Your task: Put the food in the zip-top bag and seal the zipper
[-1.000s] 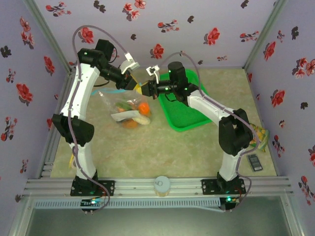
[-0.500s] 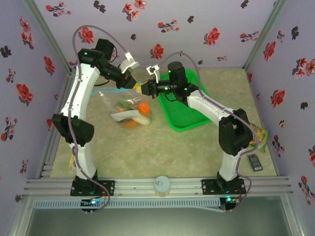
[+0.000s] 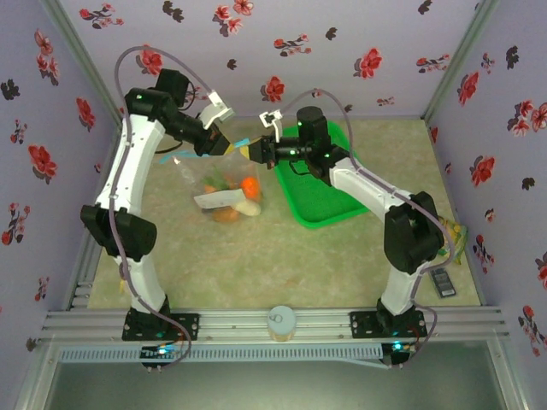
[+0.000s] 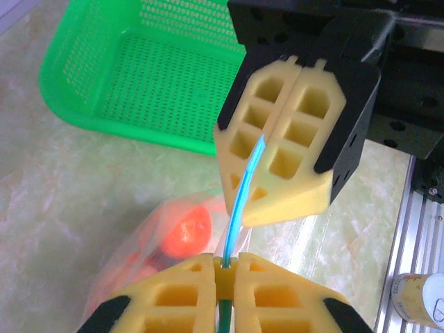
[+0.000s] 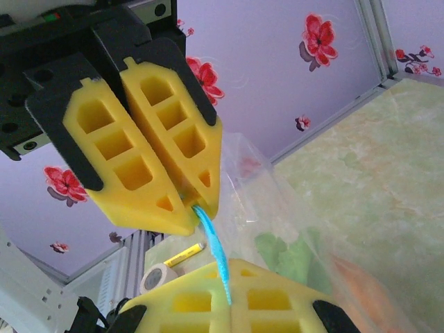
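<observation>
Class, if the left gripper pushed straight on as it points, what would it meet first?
Most likely the yellow-fingered right gripper, shut directly ahead on the thin light-blue zipper strip.

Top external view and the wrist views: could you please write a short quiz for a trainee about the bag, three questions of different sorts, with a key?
1. True or false: the left claw and the right claw are both shut on the zipper.
2. On which side of the zip-top bag does the green basket stand, the robot's left or right?
3. The food is: A in the basket; B inside the bag; C in a claw.
Key: 1 true; 2 right; 3 B.
</observation>
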Motion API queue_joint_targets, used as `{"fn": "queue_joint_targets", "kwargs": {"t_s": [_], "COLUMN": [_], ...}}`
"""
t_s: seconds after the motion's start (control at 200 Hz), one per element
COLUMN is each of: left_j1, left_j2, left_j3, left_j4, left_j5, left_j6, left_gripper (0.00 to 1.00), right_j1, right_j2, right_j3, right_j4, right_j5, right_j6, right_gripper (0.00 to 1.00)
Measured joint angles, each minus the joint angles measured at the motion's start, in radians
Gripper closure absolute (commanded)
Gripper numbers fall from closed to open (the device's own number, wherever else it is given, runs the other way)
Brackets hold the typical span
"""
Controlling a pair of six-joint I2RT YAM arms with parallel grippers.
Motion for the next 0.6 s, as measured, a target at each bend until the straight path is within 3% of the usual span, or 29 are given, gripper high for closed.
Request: {"fn": "queue_joint_targets", "kwargs": {"t_s": [0.32,0.6], "left_j1": [0.010,0.015], "left_j2": [-0.088,-0.166], "left_j3": [-0.120,-0.237], "left_j4": [0.073,0.162], "left_j5": [-0.056,-0.172], "left_j6": [-0.068,-0.174], "left_gripper": [0.90,0.92], "right_j1": [-0.005,-0.006], "right_j2": [-0.030,-0.061], "right_j3": [-0.036,-0.061], "right_j4": [0.007,-0.009], "right_j5": [0.020,0.066], "right_j6": [0.000,-0.001], "right_gripper": [1.00,1.00]}}
